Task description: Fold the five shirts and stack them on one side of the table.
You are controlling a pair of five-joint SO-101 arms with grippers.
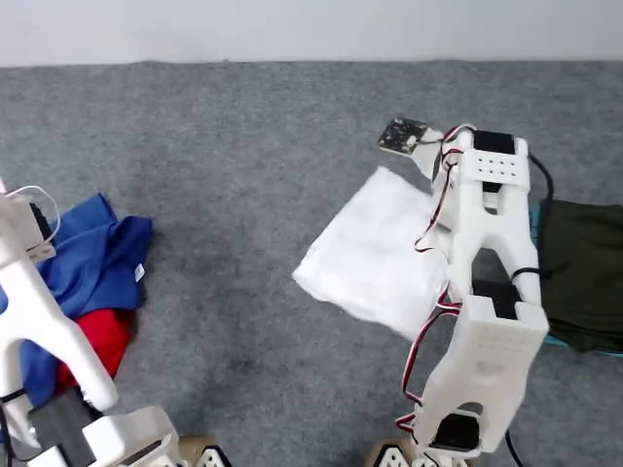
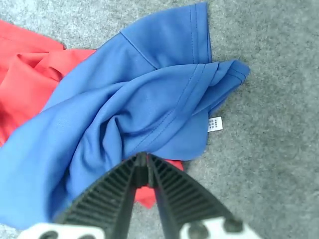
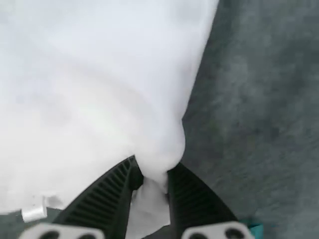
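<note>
Fabric sits pinched between the black ribbed jaws of the right gripper [image 3: 152,175]. It is clamped on a bunched edge of the large white cloth shirt [image 3: 99,89], which spreads away ahead of the tips and off to one side of them. The shirt lies fairly flat on the grey carpet-like table cover [image 3: 259,99]. In the high view that shirt lies beneath and beside the white right arm [image 1: 487,243]. On the arm's other side (partly hidden by the arm) rests a flat-lying dark green shirt [image 1: 584,272], with a teal cloth edge [image 1: 533,222] showing beneath it.

The left gripper [image 2: 144,160] has its black ribbed jaws drawn together with no gap at the tips. The tips hover well above the crumpled royal-blue knit shirt [image 2: 124,99]; no cloth is nipped between them. This blue shirt lies heaped ahead of the tips. It overlaps a bright red crumpled shirt [image 2: 25,79], which shows past one side of it and also peeps out just under the jaws. A small white care label [image 2: 215,123] hangs off the blue shirt's hem, to one side of the gripper, against the grey cover.
</note>
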